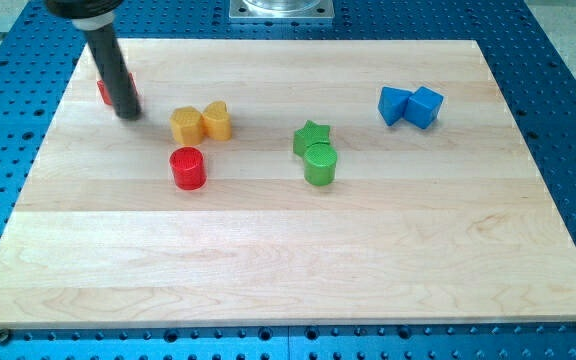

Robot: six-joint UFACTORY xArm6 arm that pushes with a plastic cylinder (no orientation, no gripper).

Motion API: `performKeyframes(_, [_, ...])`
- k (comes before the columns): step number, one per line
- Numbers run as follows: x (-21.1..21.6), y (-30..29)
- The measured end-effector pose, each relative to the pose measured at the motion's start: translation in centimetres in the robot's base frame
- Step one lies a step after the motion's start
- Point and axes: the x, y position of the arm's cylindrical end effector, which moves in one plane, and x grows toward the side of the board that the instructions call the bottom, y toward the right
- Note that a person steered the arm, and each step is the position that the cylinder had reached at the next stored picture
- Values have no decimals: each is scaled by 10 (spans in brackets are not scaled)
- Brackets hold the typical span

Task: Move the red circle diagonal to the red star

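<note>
Red circle (187, 168) sits apart from my tip (128, 112), bare table (288, 260) below it. Red star (105, 91) hides behind the rod near the table's left edge. No end effector jaws show.

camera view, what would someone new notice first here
The dark rod at the view's upper left stands out first, my tip right against a red block that it mostly hides, so its shape is unclear. Next come the bright clusters on the wooden board: two yellow blocks touching, with the red circle just below them, a green star against a green cylinder at centre, and two blue blocks at the upper right.
</note>
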Motion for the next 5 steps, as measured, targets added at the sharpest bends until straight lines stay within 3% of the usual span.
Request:
performKeyframes(1, [-42, -27])
performKeyframes(2, [-45, -39])
performKeyframes(5, [76, -75])
